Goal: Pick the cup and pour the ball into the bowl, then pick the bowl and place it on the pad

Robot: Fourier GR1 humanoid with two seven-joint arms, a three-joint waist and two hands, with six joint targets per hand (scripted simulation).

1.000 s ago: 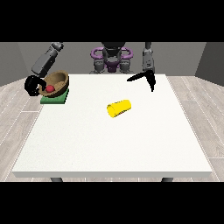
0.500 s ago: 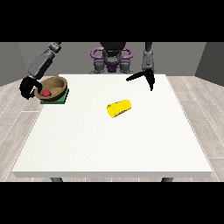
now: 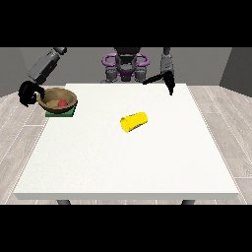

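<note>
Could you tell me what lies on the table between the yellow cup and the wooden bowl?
Nothing: in the front view, only bare white table lies between the tipped yellow cup and the wooden bowl.

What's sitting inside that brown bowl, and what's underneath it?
A red ball lies inside the bowl. Under it is a green pad; only its edges show, the rest is covered by the bowl.

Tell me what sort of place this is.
Likely a robot test room: a big white table on a wood-plank floor, plain grey walls, holding a cup, a green pad and a bowl with a red ball in it.
</note>
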